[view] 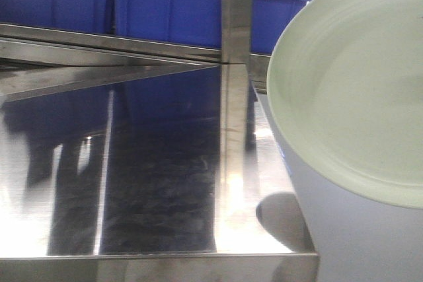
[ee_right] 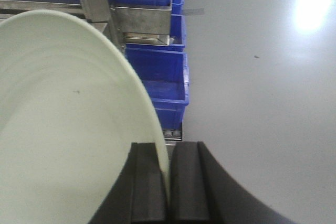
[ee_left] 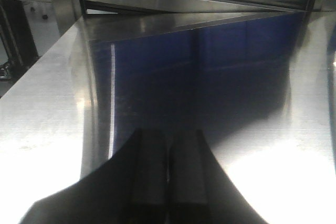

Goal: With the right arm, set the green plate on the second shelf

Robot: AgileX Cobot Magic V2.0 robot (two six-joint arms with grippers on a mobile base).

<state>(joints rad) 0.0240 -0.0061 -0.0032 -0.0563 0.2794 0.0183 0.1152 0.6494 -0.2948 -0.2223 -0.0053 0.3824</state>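
Right pincer (ee_right: 169, 187) fills the bottom of its wrist view, jaws pinched narrow on the rim of the green plate (ee_right: 68, 129), with the rim edge seated in the slot between the two pads. Plate is tilted steeply, close to on edge. It's held in the air and touching nothing else I can see.

From the front view the plate hangs off the right side of the steel tabletop (view: 165, 183), out past the upright post (view: 236, 11), with grey floor (ee_right: 252, 103) behind it. Blue bins (view: 172, 4) sit on the tier above.

Left pincer (ee_left: 169, 182) hovers low over the tabletop with its fingers pressed together and nothing between them.

I judge the step as carry: plate grasped, not yet over the shelf, not placed. I take this shiny surface for the second shelf, though the angles don't let me count tiers.

Next I'd want to:
- bring the plate left and inward over the steel
- clear the post and stay under the bin tier
- roll the wrist until the plate lies flat
- lower to contact, then spread the jaws

Main risk is the rim clipping the post, or the plate slipping in a thin edge grip.
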